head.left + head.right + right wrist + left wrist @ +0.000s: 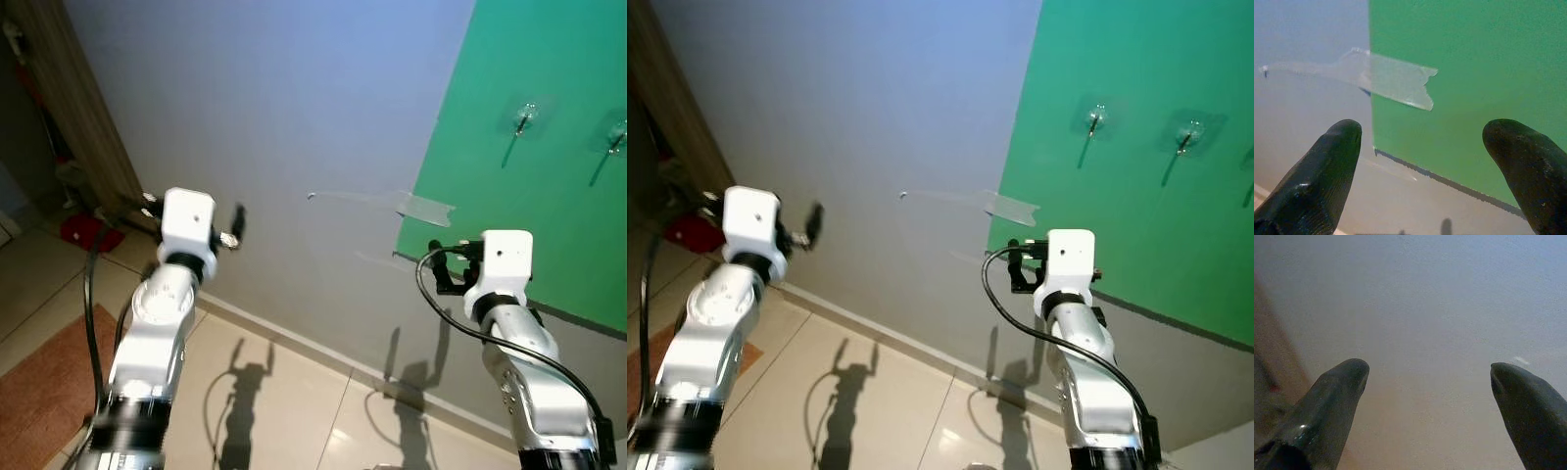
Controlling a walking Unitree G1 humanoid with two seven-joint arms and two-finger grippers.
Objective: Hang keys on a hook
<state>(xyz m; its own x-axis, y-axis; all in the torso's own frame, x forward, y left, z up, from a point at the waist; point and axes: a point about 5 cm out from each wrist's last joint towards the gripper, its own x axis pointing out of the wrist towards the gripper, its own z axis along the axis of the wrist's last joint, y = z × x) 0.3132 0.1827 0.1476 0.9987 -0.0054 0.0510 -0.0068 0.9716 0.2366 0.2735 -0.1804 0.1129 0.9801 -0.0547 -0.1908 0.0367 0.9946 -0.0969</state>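
Left eye view: both grippers are held up before the wall, fingers spread wide and empty. No keys can be seen, so the task looks barely begun — they must be found and picked up first. The right gripper (1422, 161) is near the green sheet (549, 196). Clear hooks (526, 116) are stuck high on it. The left gripper (1425, 401) is well apart from the sheet, and a strip of tape (1386, 78) holds its edge.
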